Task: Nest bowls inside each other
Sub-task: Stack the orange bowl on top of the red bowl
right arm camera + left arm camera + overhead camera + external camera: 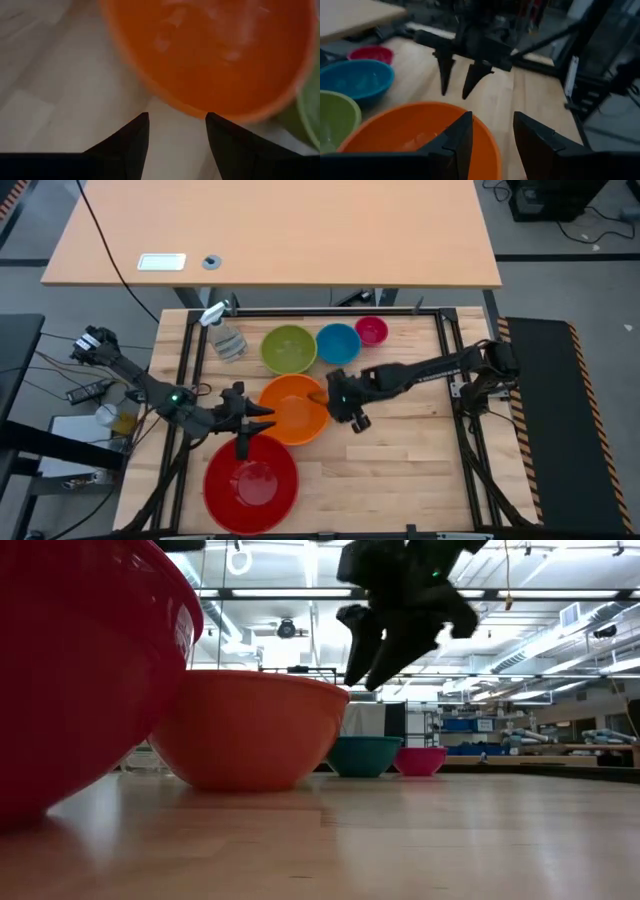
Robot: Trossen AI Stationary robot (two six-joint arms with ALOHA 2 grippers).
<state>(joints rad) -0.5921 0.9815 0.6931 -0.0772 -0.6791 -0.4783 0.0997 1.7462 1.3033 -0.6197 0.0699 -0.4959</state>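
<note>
The orange bowl (293,410) stands on the wooden table between my two grippers. The big red bowl (251,479) is near it at the front. The green bowl (289,348), blue bowl (338,343) and pink bowl (371,331) sit in a row behind. My left gripper (492,116) is open and hovers over the orange bowl's left rim (485,137), nearly level. My right gripper (177,116) is open and slants down just outside the orange bowl's right rim (200,111). The low view shows the right gripper (362,683) above the table, with nothing between its fingers.
A clear spray bottle (226,336) stands at the back left beside the green bowl. A black frame (446,330) borders the table. Bare wood (400,470) spreads across the front right. A second desk (280,230) stands beyond the far edge.
</note>
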